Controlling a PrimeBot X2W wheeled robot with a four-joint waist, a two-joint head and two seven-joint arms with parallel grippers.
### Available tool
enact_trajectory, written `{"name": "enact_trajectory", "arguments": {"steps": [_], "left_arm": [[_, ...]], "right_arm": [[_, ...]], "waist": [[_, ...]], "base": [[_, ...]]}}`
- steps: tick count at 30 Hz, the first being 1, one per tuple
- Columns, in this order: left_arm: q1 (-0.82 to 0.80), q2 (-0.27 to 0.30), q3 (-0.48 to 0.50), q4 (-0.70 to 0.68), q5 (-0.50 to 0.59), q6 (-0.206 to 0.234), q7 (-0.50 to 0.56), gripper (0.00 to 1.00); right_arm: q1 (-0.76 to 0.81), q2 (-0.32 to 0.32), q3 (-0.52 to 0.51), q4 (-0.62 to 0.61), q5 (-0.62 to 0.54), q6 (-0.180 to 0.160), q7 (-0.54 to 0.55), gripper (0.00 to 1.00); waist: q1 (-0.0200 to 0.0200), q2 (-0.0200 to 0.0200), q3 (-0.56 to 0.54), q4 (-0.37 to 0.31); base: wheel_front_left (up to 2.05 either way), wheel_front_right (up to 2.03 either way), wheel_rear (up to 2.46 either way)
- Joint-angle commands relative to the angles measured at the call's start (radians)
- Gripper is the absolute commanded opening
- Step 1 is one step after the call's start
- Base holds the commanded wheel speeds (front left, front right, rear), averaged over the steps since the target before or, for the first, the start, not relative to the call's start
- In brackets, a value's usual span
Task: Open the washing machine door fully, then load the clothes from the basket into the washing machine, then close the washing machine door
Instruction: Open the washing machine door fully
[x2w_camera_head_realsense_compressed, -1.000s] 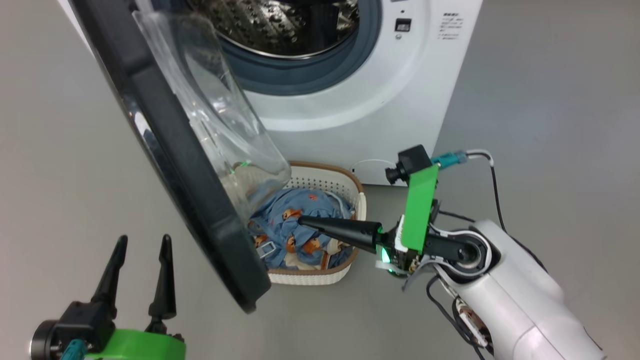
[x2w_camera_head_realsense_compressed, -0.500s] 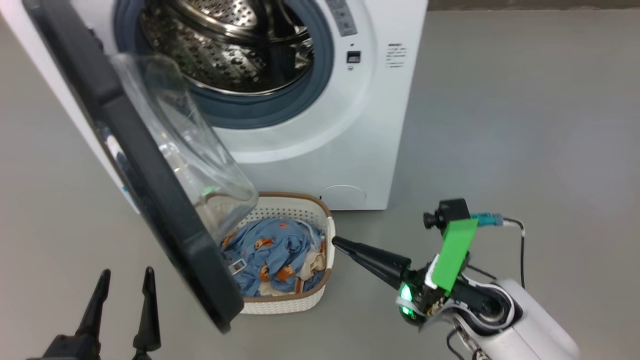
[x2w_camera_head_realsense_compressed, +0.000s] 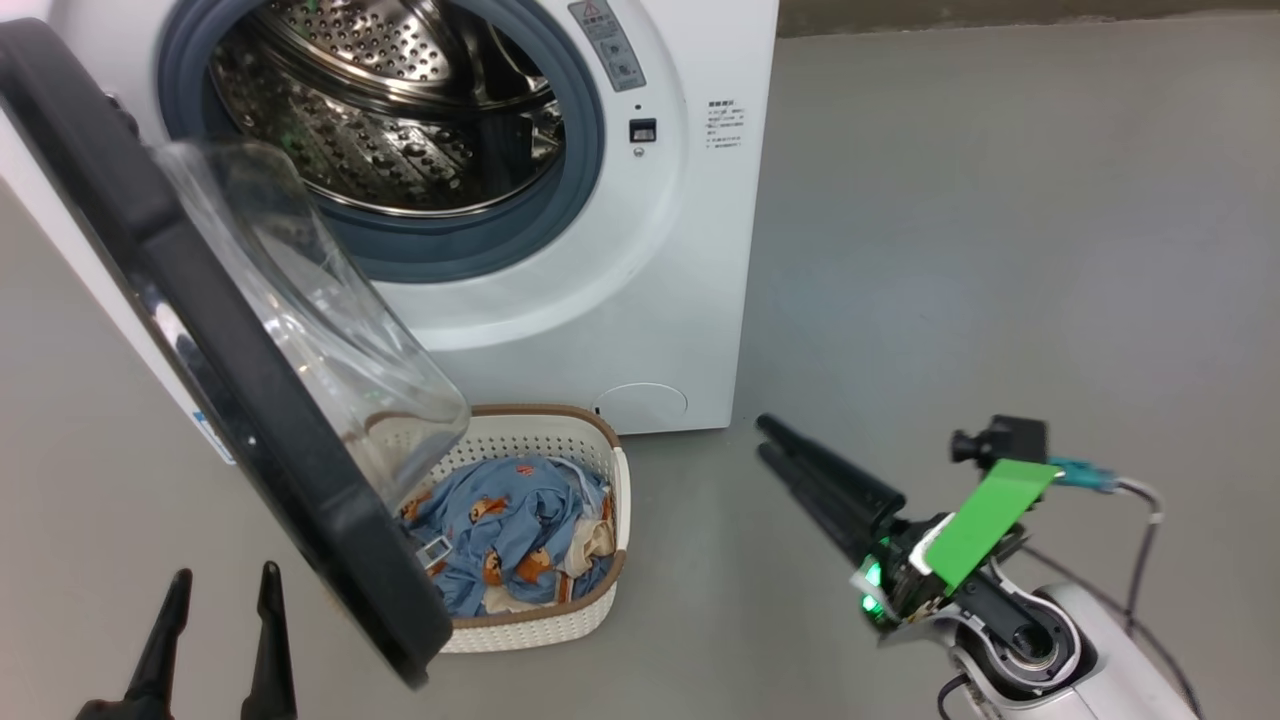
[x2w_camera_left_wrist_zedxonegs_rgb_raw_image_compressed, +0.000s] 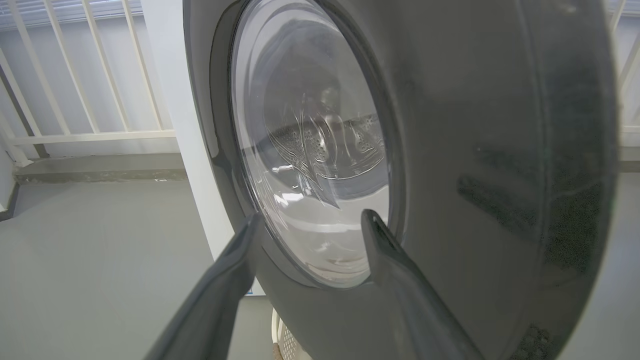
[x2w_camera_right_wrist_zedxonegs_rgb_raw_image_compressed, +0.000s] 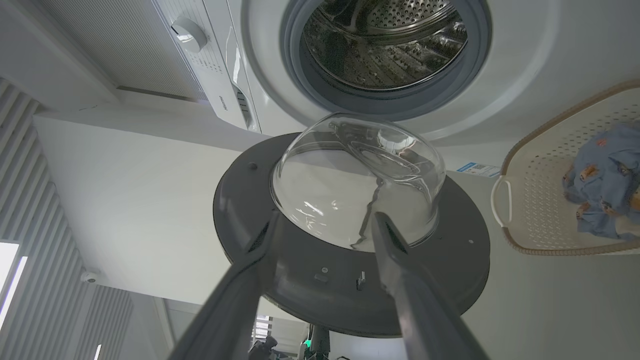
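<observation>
Well, the door (x2w_camera_head_realsense_compressed: 250, 400) of the washing machine (x2w_camera_head_realsense_compressed: 640, 300) hangs wide open, its glass bulge over the basket (x2w_camera_head_realsense_compressed: 540, 630) on the floor (x2w_camera_head_realsense_compressed: 950, 250), where the blue bear-print clothes (x2w_camera_head_realsense_compressed: 500, 530) lie. The left fingers (x2w_camera_head_realsense_compressed: 268, 625) are spread apart, empty, beside the door's outer face. The right fingers (x2w_camera_head_realsense_compressed: 820, 467) are parted too, holding nothing, well right of the basket.

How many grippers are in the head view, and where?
2. The left gripper is at lower left, beside the washing machine door; the right gripper is at lower right, right of the basket.
</observation>
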Motion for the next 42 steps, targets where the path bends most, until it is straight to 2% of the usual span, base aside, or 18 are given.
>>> {"name": "enact_trajectory", "arguments": {"steps": [1,7,13,16,23,27,31,38,42], "left_arm": [[-0.014,0.017,0.038,-0.032,-0.003,-0.002,-0.009,1.0],[-0.011,0.017,0.048,-0.035,-0.007,-0.002,-0.009,1.0],[-0.012,0.017,0.05,-0.038,-0.01,0.001,-0.009,1.0],[-0.01,0.017,0.05,-0.039,-0.012,0.004,-0.009,1.0],[-0.001,0.017,0.05,-0.045,-0.022,0.014,-0.009,1.0],[0.004,0.017,0.046,-0.05,-0.023,0.019,-0.009,1.0],[0.008,0.017,0.045,-0.054,-0.024,0.025,-0.009,1.0],[0.014,0.017,0.048,-0.059,-0.028,0.034,-0.009,1.0],[0.017,0.017,0.046,-0.063,-0.028,0.043,-0.009,1.0]], "right_arm": [[0.003,-0.002,-0.002,-0.037,-0.038,0.002,-0.034,1.0],[-0.001,-0.016,-0.037,-0.049,-0.249,0.002,-0.257,1.0],[-0.028,-0.058,-0.024,-0.013,-0.546,0.002,-0.529,1.0],[-0.043,-0.087,-0.009,0.02,-0.714,0.002,-0.621,1.0],[-0.02,-0.057,-0.115,0.032,-1.036,0.002,-0.664,1.0],[0.034,-0.011,-0.232,-0.032,-1.235,0.002,-0.665,1.0],[0.118,0.043,-0.308,-0.088,-1.386,0.002,-0.665,1.0],[0.223,0.091,-0.376,-0.132,-1.542,0.002,-0.665,1.0],[0.269,0.111,-0.403,-0.134,-1.564,0.002,-0.665,1.0]], "waist": [[0.0,0.0,0.001,-0.004],[0.0,0.0,0.004,-0.014],[0.0,0.0,0.007,-0.018],[0.0,0.0,0.005,-0.02],[0.0,0.0,-0.002,-0.025],[0.0,0.0,-0.003,-0.025],[0.0,0.0,-0.002,-0.027],[0.0,0.0,-0.005,-0.031],[0.0,0.0,-0.006,-0.03]], "base": [[0.0,0.0,0.0],[0.0,0.0,0.0],[0.0,0.0,0.0],[0.0,0.0,0.0],[0.0,0.0,0.0],[0.0,0.0,0.0],[0.0,0.0,0.0],[0.0,0.0,0.0],[0.0,0.0,0.0]]}}
